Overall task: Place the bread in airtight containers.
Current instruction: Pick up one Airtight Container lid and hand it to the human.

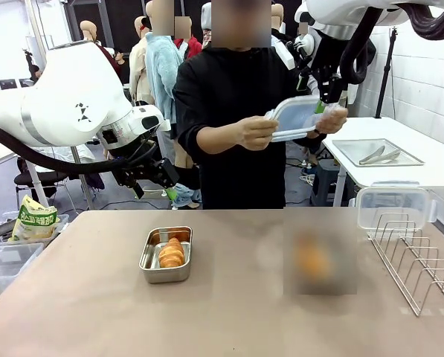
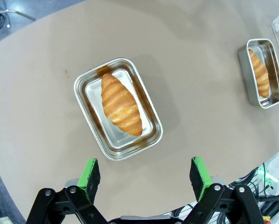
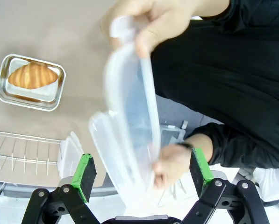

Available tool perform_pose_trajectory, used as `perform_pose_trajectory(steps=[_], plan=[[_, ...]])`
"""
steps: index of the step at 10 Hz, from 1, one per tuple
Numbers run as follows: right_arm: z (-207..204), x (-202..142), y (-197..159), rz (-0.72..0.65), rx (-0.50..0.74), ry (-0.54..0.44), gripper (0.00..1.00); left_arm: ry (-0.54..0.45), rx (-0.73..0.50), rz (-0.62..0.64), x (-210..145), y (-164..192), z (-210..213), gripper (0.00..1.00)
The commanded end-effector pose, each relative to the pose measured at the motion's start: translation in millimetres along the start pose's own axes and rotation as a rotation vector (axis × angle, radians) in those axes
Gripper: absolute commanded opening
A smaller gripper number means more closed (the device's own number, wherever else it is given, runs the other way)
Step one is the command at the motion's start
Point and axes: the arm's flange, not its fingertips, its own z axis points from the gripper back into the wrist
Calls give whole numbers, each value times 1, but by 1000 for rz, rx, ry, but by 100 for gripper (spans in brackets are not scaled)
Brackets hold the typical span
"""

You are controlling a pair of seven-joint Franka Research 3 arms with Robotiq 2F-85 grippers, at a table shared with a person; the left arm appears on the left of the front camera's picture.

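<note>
One open steel tin sits left of the table's middle with a golden croissant inside. A second tin to its right is blurred, with bread in it. From the left wrist, both tins hold a croissant. My left gripper hangs open above the near tin. The person holds a clear lid in both hands. That lid lies blurred between my right gripper's open fingers, with a filled tin on the table beyond.
A wire rack and a clear plastic box stand at the table's right side. A steel tray with tongs rests on a white table behind. A snack bag lies off the left edge.
</note>
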Motion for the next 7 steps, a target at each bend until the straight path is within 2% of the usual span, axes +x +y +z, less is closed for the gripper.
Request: perform_pose_trajectory(steps=[1,7], plan=[[-1,-1,1,-7,-13,-7,100,-2,2,2,-1,1,1,100],[-1,-1,1,-7,-13,-7,100,-2,2,2,-1,1,1,100]])
